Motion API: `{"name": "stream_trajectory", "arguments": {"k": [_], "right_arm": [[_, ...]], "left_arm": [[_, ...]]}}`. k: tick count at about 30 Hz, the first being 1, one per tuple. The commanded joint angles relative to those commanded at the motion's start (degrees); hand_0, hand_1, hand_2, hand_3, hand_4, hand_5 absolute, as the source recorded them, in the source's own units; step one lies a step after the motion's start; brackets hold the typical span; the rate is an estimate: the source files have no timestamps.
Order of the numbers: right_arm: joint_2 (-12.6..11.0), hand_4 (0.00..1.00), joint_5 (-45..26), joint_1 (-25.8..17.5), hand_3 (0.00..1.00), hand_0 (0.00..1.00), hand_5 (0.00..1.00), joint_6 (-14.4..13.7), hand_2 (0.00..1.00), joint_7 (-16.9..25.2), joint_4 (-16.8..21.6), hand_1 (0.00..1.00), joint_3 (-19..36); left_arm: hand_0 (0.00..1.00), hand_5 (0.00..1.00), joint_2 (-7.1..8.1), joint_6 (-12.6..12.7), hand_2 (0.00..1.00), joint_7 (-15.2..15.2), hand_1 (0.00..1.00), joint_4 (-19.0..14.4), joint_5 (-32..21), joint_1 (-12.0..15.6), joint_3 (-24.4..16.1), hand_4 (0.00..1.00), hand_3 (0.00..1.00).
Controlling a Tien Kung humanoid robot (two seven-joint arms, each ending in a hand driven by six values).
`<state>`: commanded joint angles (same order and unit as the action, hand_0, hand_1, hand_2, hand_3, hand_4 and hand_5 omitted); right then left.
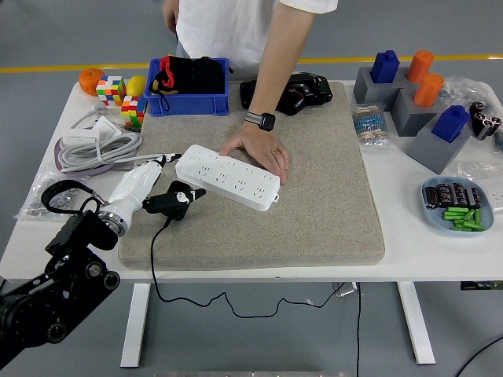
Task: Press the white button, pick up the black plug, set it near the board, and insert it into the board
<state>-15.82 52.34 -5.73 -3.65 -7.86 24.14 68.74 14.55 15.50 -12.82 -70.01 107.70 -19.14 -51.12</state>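
A white power strip (228, 177) lies slantwise on the grey mat (314, 204). A person's hand (259, 149) rests on its far edge and holds it still. The black plug (179, 206) lies on the mat just left of and below the strip's left end, and its black cable (156, 259) runs off the table's front edge. My left hand (161, 196), white with dark fingers, reaches in from the lower left and its fingers are open over the plug. The plug is partly hidden by the fingers.
A blue bin (189, 86) with black items stands at the back left, with colour cubes (118, 90) beside it. A coiled white cable (98, 145) lies left of the mat. Grey blocks (416, 110) and a blue plate (456, 206) are on the right.
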Motion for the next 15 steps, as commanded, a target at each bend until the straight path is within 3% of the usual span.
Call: {"name": "stream_trajectory", "arguments": {"k": [3, 4, 9, 10, 15], "right_arm": [[-0.04, 0.703, 0.0, 0.04, 0.641, 0.742, 0.396, 0.01, 0.688, 0.0, 0.01, 0.713, -0.17], [-0.05, 0.703, -0.01, 0.05, 0.641, 0.742, 0.397, 0.0, 0.688, 0.01, 0.03, 0.713, -0.2], [-0.1, 0.703, -0.04, -0.02, 0.641, 0.742, 0.397, 0.0, 0.688, 0.0, -0.02, 0.713, -0.4], [-0.1, 0.703, -0.05, -0.03, 0.641, 0.742, 0.396, 0.0, 0.688, 0.0, -0.03, 0.713, -0.45], [-0.05, 0.703, -0.05, 0.04, 0.641, 0.742, 0.396, 0.01, 0.688, 0.0, -0.04, 0.713, -0.54]], "left_arm": [[0.808, 0.722, -0.23, 0.28, 0.88, -1.22, 0.918, 0.12, 2.62, 0.11, 0.15, 0.998, 0.909], [0.705, 0.667, -0.3, 0.3, 0.8, -2.1, 0.849, 0.04, 4.2, 0.2, 0.23, 0.998, 0.871], [0.705, 0.667, -0.29, 0.63, 0.8, -4.59, 0.849, -0.19, 9.72, 0.5, 1.03, 0.998, 0.871], [0.425, 0.33, -0.26, 0.66, 0.665, -4.94, 0.7, -0.01, 10.51, 0.54, 1.27, 0.998, 0.771], [0.425, 0.33, -0.05, 0.65, 0.665, -5.58, 0.7, 0.95, 11.44, 0.39, 2.42, 0.998, 0.771]]}}
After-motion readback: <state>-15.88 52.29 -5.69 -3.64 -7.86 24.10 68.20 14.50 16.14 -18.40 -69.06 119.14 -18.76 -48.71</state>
